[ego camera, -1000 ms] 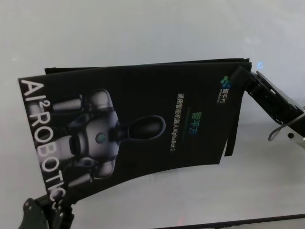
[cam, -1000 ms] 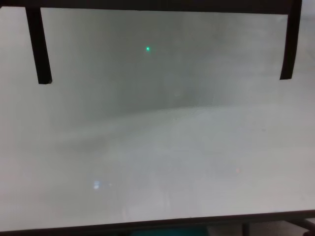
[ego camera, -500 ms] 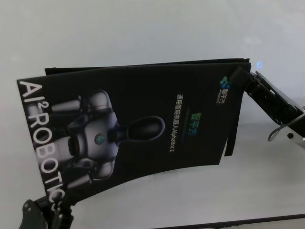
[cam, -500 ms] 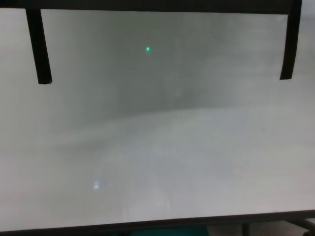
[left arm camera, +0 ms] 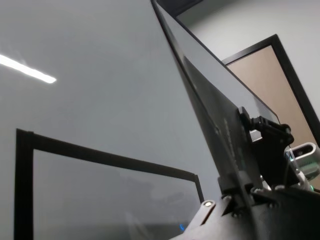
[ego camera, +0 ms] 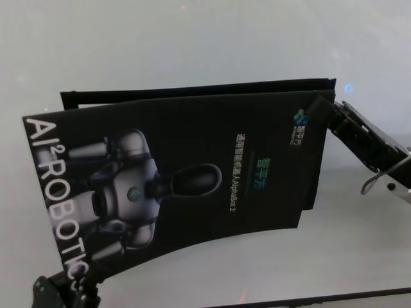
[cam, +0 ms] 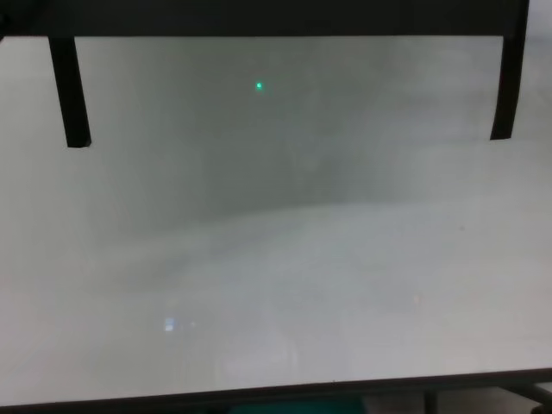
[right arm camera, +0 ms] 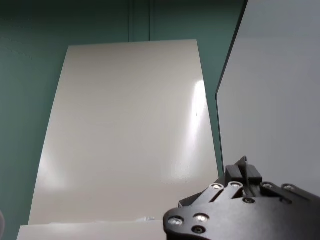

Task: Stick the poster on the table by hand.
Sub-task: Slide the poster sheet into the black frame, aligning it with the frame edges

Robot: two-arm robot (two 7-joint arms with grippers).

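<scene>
The poster (ego camera: 192,179), black and glossy with a grey robot picture and white lettering, hangs bowed above the white table (ego camera: 192,38). My left gripper (ego camera: 67,277) is shut on its near left corner. At the far right corner my right gripper (ego camera: 319,104) is shut on it too. In the left wrist view the poster (left arm camera: 200,95) runs edge-on out of the left gripper (left arm camera: 240,187). The right wrist view has the right gripper (right arm camera: 242,175) pinching the poster (right arm camera: 280,100). A dark band (cam: 276,17) crosses the top of the chest view.
Narrow black strips (ego camera: 192,86) outline a rectangle on the table under the poster. Its side strips show in the chest view as a left strip (cam: 69,95) and a right strip (cam: 504,86). The table's near edge (cam: 276,392) is dark.
The poster has sunk a little toward the near side. Its left end and lower right corner sit lower in the head view. The dark band atop the chest view has thickened.
</scene>
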